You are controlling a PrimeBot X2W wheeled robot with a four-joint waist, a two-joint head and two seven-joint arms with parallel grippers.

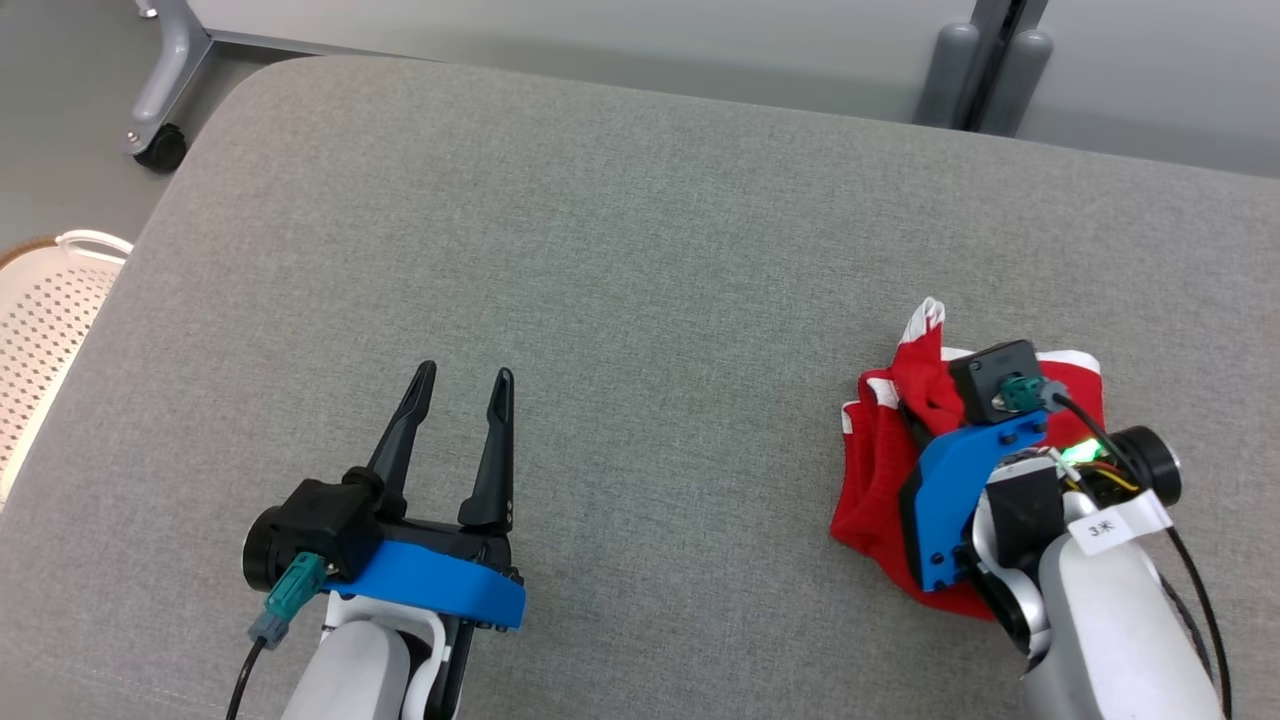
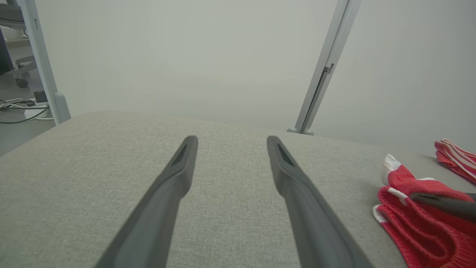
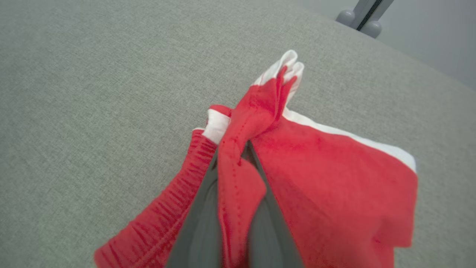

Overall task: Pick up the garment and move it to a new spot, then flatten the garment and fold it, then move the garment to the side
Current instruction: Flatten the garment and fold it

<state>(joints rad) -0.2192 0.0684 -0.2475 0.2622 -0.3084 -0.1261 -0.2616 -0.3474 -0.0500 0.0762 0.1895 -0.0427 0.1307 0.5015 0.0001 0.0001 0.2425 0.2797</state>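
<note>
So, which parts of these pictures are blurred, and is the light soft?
Head view: soft even light, all sharp. Left wrist view: the left gripper blurs toward the lens. Right wrist view: the garment and the right gripper go soft near the bottom edge.

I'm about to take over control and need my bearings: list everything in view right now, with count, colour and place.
padded surface: one, grey, under both arms
garments: two, red and white, one bunched on the surface at the right, another folded beyond it at the far right
basket: one, white, perforated, past the surface's left edge
wheeled stand leg: one, grey, beyond the far left corner
posts: two, grey, beyond the far edge at the right
cables: several, dark and white, on the floor, left wrist view's left edge
left gripper: dark fingers, open, over bare surface
right gripper: dark fingers, shut on a fold of the bunched garment
</note>
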